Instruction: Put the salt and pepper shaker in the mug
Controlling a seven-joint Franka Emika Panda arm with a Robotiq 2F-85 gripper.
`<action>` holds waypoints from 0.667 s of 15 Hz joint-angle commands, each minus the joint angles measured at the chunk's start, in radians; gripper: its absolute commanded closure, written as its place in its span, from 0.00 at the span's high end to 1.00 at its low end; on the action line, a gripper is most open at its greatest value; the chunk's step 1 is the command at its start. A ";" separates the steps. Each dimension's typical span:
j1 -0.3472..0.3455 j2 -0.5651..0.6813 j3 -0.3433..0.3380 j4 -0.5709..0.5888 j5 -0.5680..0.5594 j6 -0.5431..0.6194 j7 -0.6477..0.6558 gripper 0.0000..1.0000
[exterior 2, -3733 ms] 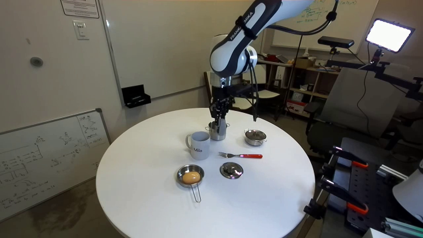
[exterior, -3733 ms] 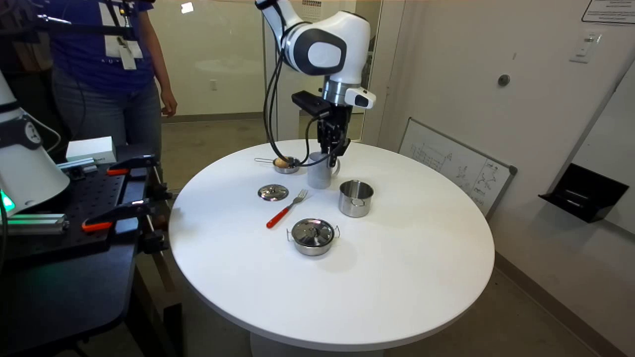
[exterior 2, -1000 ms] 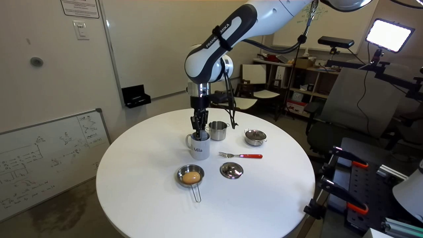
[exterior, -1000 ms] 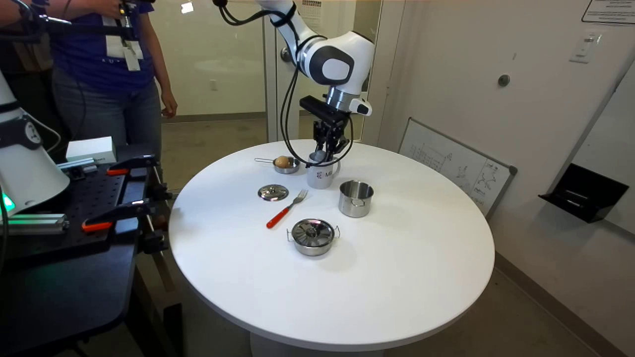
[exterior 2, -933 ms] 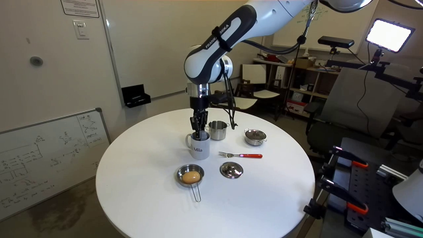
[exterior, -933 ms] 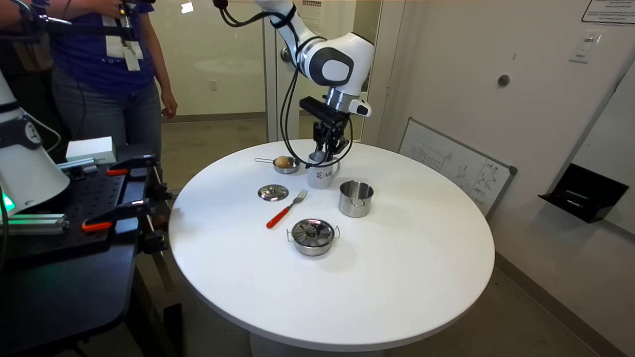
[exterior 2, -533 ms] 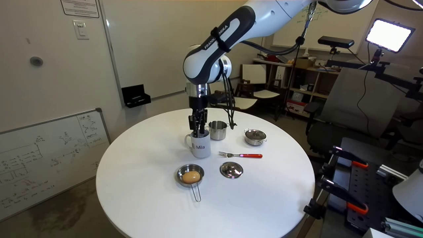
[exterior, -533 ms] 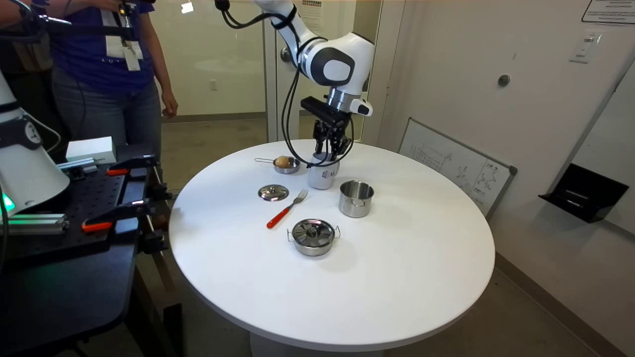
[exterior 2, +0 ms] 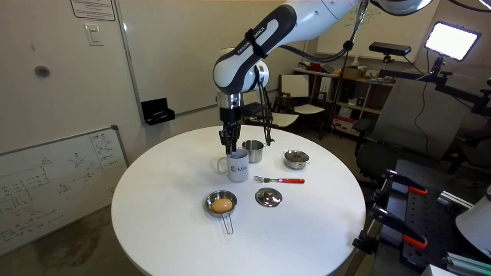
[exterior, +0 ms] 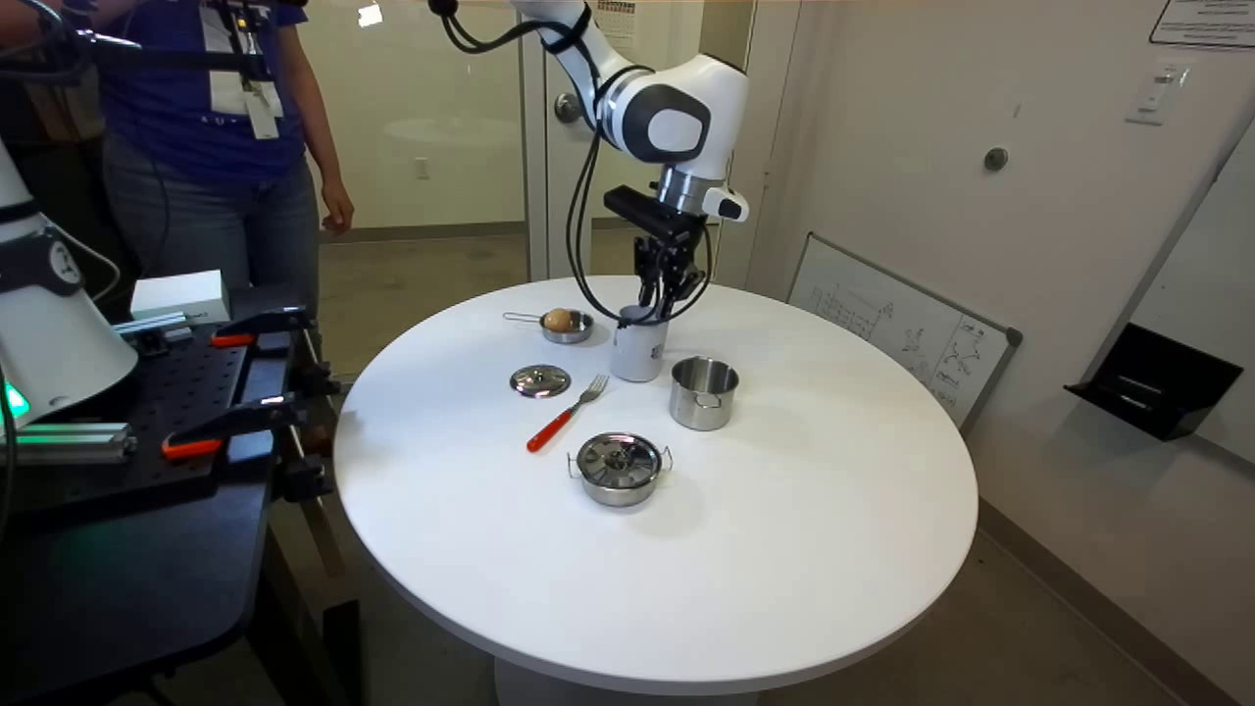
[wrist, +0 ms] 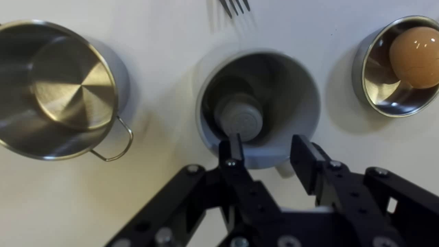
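The white mug [exterior: 637,355] stands upright on the table; it also shows in an exterior view [exterior 2: 238,169], with its handle and print visible. In the wrist view I look down into the mug [wrist: 300,103]. The small grey-white shaker [wrist: 241,118] is inside it, against one side of the wall, its round top facing me. In both exterior views the shaker is hidden in the mug. My gripper [wrist: 267,145] is open and empty, its fingertips at the mug's rim by the handle side; whether they touch it I cannot tell. It shows in both exterior views [exterior: 655,297] [exterior 2: 230,150].
A steel pot [exterior: 703,394] stands close beside the mug. A small pan [exterior 2: 221,204] with an egg, a loose lid [exterior 2: 268,197], a red-handled fork [exterior 2: 284,180] and a lidded pot [exterior: 618,471] lie around. The arm's cables hang beside the gripper.
The gripper carried the shaker from over the steel pot into the mug, opened, and rose to the rim. The mug tilted, shifted slightly toward the steel pot, turned, and stands upright now.
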State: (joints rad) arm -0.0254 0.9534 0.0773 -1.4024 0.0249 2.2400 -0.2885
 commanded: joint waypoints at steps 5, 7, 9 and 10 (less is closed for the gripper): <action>0.008 -0.065 -0.014 -0.015 -0.031 0.008 0.030 0.90; 0.010 -0.089 -0.020 -0.025 -0.035 0.015 0.036 1.00; 0.010 -0.111 -0.028 -0.036 -0.040 0.027 0.047 1.00; 0.008 -0.122 -0.032 -0.044 -0.039 0.036 0.056 1.00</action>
State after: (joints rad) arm -0.0253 0.8826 0.0650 -1.4013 0.0070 2.2501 -0.2740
